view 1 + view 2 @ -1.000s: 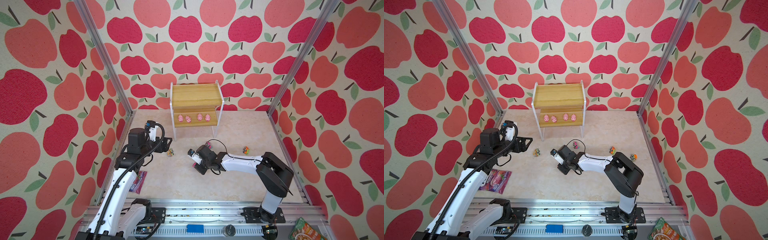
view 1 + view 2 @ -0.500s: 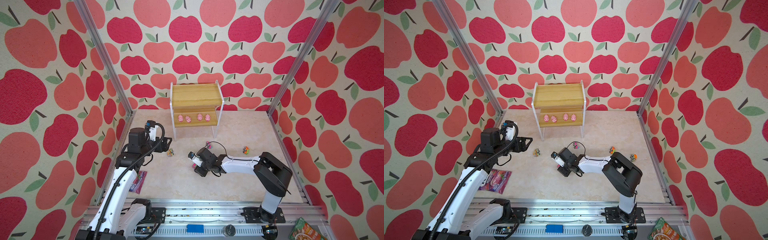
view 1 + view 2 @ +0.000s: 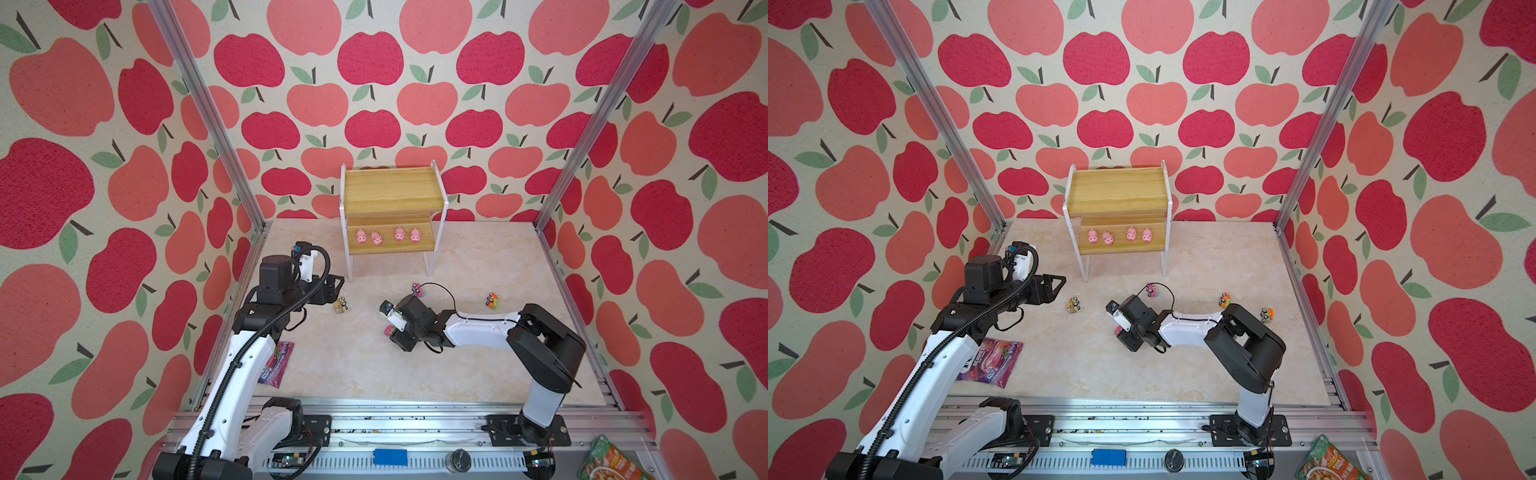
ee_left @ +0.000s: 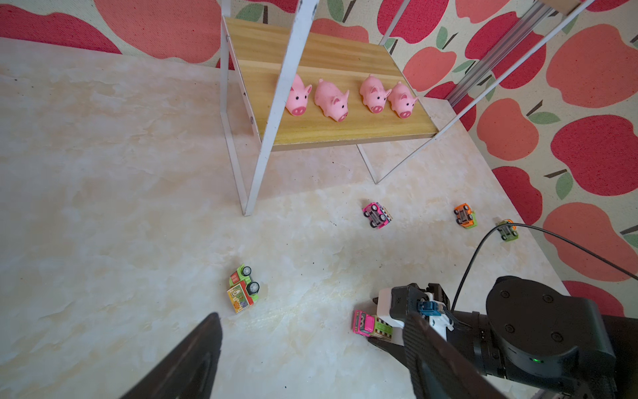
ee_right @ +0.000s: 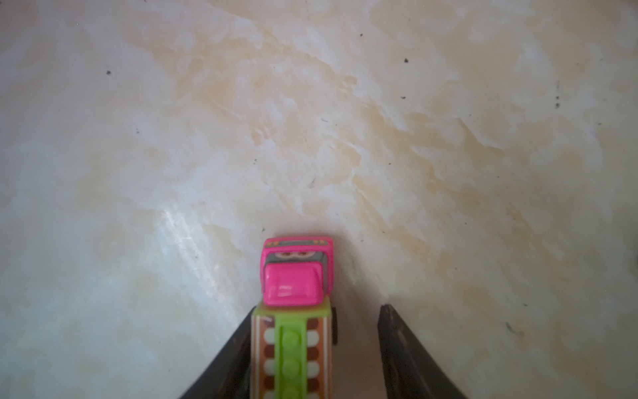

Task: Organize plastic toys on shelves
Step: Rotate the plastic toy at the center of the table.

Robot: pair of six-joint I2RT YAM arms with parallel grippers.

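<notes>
Your right gripper [image 5: 317, 309] straddles the pink-and-green plastic toy truck [image 5: 295, 283] on the marbled tabletop [image 5: 138, 138], jaws apart, unclamped; your left gripper [image 3: 1059, 287] hangs open. Beyond, four more trucks [image 3: 1073, 305] lie loose; four pink pigs [image 3: 1092, 237] already line the lower board of the white-framed wooden rack [image 3: 1117, 187].

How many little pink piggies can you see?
4, in a row on the lower shelf board: first pig and second pig close together, then a gap, then third pig and fourth pig. None looks hidden.
</notes>
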